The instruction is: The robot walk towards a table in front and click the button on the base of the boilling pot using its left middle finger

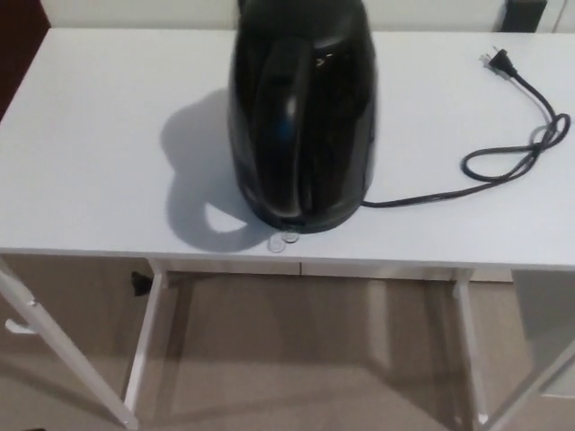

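The glossy black plastic boiling pot [301, 112] stands upright near the white table's [99, 153] front edge, its small clear button [284, 240] (a translucent tab) projecting from the base.

Kettle [301, 117] top cut by upper edge — button [283, 240] tiny, blurred.

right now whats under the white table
Under the white table show its white legs, beige carpet and a small dark object near the left leg. The tabletop hides the floor farther back.
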